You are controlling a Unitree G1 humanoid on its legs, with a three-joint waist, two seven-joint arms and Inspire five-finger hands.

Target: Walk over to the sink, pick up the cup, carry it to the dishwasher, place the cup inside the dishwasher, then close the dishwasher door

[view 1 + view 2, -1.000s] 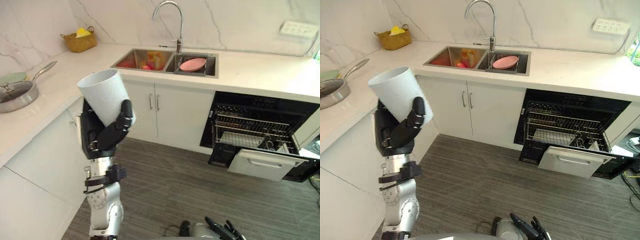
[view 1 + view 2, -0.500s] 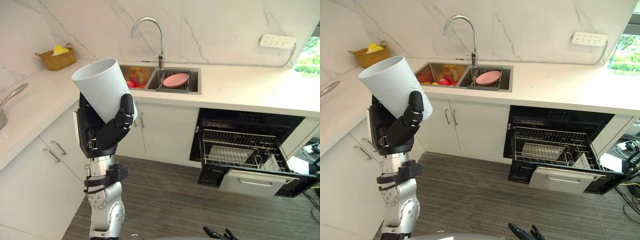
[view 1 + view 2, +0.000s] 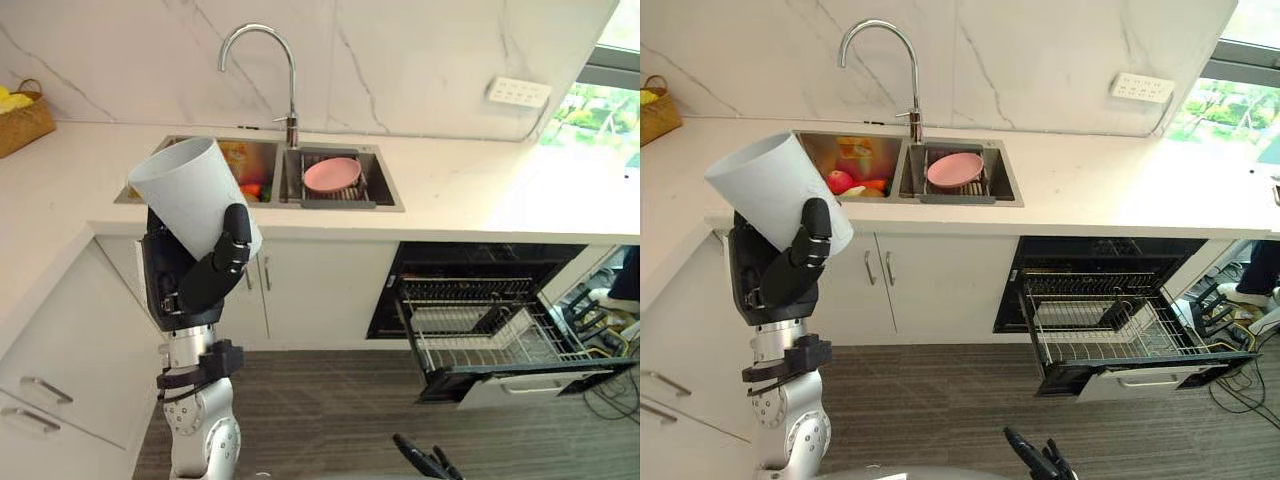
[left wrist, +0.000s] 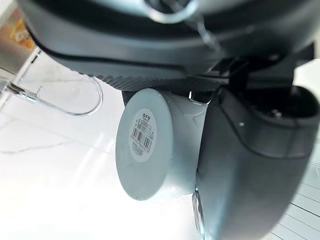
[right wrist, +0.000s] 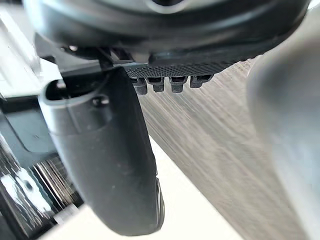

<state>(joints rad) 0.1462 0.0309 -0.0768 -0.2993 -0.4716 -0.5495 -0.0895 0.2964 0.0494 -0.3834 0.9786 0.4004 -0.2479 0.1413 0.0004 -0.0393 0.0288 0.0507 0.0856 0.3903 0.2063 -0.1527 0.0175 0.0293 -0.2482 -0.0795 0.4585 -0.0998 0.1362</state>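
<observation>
My left hand (image 3: 187, 283) is raised at the left with its fingers and thumb curled round a white cup (image 3: 192, 192), which tilts with its mouth up and to the left. In the left wrist view the cup's labelled bottom (image 4: 143, 144) shows beside the thumb (image 4: 250, 165). The dishwasher (image 3: 478, 290) under the counter at the right stands open, with its wire rack (image 3: 495, 338) pulled out over the lowered door (image 3: 535, 383). My right hand (image 3: 425, 463) hangs low at the bottom edge, fingers straight and holding nothing; its thumb (image 5: 105, 165) shows over the floor.
A double sink (image 3: 190, 195) with a tall faucet (image 3: 262, 62) is behind the cup; a pink plate (image 3: 332, 173) lies in its right basin, fruit in the left. A basket (image 3: 20, 115) sits far left. A person's leg and shoe (image 3: 1245, 292) are at the right.
The camera has swung right: the pan has left the view and the sink and dishwasher sit further left and lower. The cup stays in my left hand.
</observation>
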